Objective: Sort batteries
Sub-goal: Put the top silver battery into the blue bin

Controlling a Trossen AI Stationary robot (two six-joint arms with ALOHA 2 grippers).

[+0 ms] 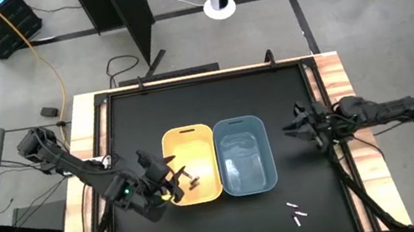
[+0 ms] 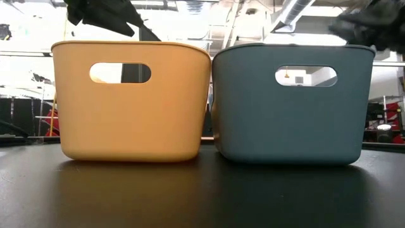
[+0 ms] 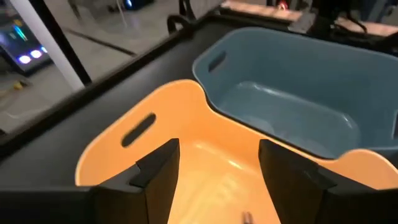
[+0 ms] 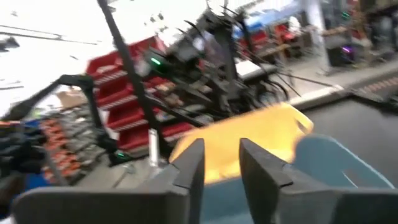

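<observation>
Black table (image 1: 206,108): two bins, yellow (image 1: 192,165), blue (image 1: 244,154); three batteries (image 1: 296,212) loose.

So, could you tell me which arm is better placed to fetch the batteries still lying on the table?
Probably the right. The loose batteries lie near the table's front on its side, while the left claw, open, hangs over the yellow bin. The right claw is beside the blue bin.

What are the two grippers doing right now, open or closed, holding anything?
Left gripper: open and empty, over the yellow bin.
Right gripper: open and empty, beside the blue bin.
</observation>
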